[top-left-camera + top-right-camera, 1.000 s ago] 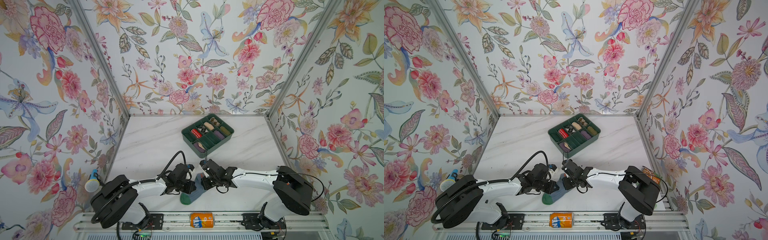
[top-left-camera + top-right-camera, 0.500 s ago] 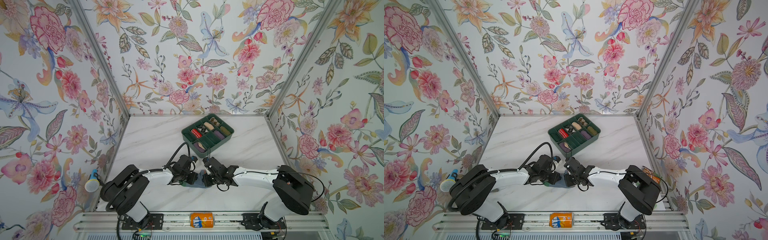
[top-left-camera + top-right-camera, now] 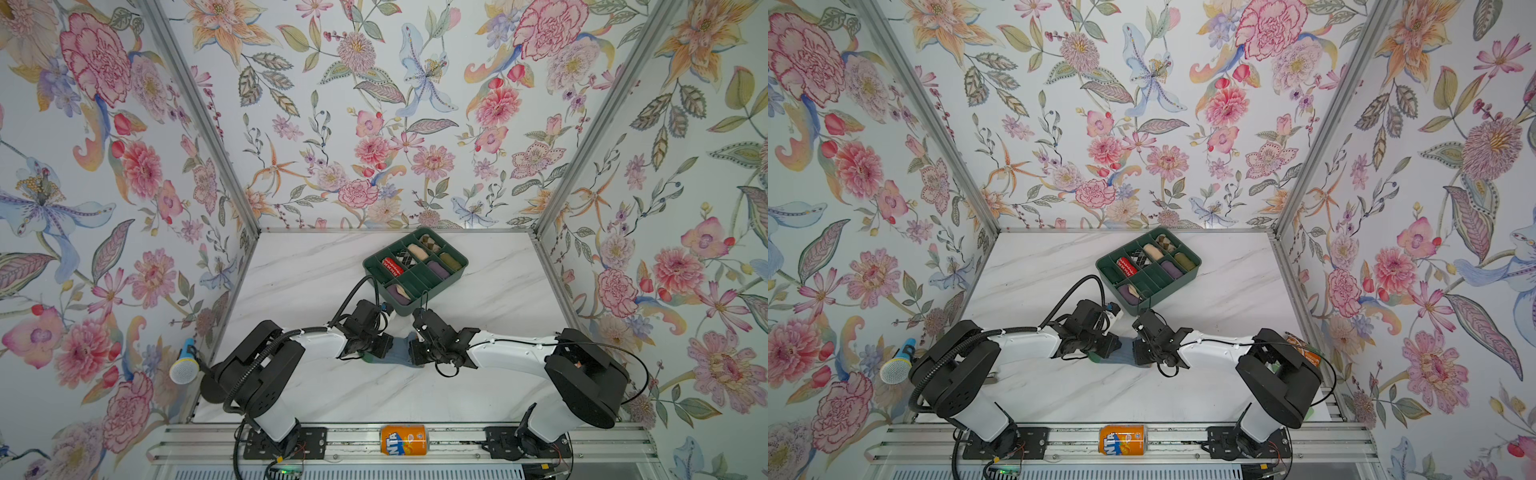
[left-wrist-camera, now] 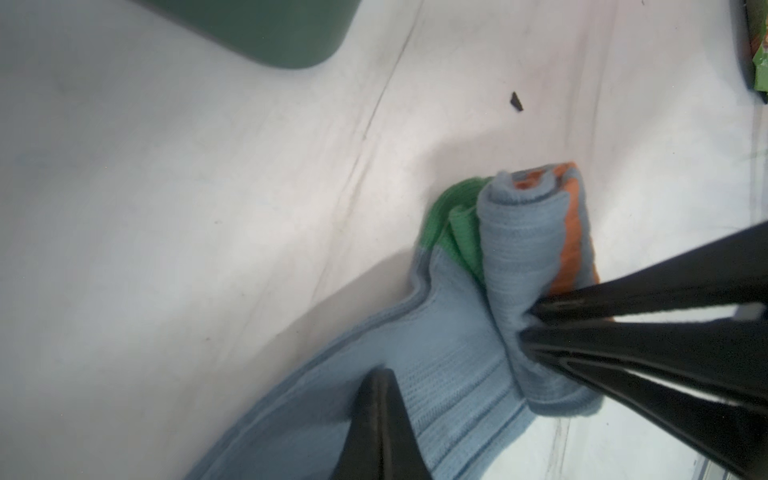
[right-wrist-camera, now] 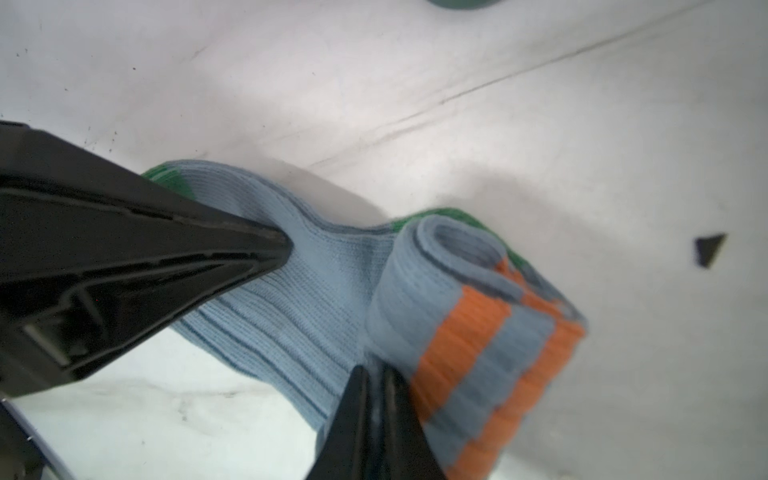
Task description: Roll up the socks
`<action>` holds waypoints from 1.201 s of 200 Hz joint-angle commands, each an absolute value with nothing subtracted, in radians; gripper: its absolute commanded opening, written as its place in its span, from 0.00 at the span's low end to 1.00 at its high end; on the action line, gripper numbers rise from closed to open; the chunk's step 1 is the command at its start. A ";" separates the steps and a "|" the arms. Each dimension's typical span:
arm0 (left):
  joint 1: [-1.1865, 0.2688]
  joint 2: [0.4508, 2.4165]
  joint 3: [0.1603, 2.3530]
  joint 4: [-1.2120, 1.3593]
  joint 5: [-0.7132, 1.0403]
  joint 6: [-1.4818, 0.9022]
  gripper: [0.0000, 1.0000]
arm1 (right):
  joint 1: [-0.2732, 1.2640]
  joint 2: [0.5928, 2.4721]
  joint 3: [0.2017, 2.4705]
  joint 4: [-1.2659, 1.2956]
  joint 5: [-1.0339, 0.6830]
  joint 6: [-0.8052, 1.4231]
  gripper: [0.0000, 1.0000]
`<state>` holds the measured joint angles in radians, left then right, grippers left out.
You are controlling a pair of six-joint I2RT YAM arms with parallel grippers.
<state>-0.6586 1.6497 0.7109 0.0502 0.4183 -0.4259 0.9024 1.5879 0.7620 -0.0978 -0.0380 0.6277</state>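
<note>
The socks [image 3: 400, 351] lie on the marble table between my two grippers, grey-blue ribbed knit with green and orange parts. In the wrist views one end is wound into a short roll [image 4: 521, 249] with orange stripes [image 5: 465, 332]; the rest lies flat. My right gripper [image 5: 376, 382] is shut on the roll's edge, with fabric pinched between its fingers [image 4: 582, 309]. My left gripper [image 4: 380, 399] is shut, its tip pressed onto the flat ribbed part beside the roll. In both top views the left gripper [image 3: 384, 347] and right gripper [image 3: 414, 351] face each other over the socks [image 3: 1123, 353].
A green divided tray [image 3: 415, 308] with several rolled socks stands just beyond the grippers. A small dark chip [image 4: 516, 102] lies on the table. An orange can [image 3: 403, 439] sits on the front rail, a microphone [image 3: 183, 368] at the left wall.
Both grippers have moved away from the front edge toward the tray, taking the socks along. The sock's green end, earlier trailing toward the front, now lies under the left gripper.
</note>
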 commanded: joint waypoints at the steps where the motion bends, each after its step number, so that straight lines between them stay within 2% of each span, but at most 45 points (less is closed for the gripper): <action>1: -0.620 1.678 0.675 -0.026 0.342 -0.414 0.00 | 0.898 1.631 0.696 -0.229 -0.061 0.608 0.12; 45: -0.620 1.573 0.730 0.041 0.443 -0.466 0.00 | 0.895 1.637 0.685 -0.201 -0.106 0.629 0.12; 80: -0.628 1.570 0.767 0.108 0.518 -0.503 0.00 | 0.883 1.640 0.664 -0.154 -0.149 0.658 0.12; 159: -0.720 1.702 0.805 0.247 0.599 -0.583 0.00 | 0.874 1.618 0.643 -0.139 -0.162 0.666 0.12; 240: -0.753 1.780 0.818 0.204 0.598 -0.567 0.00 | 0.865 1.607 0.632 -0.131 -0.160 0.660 0.12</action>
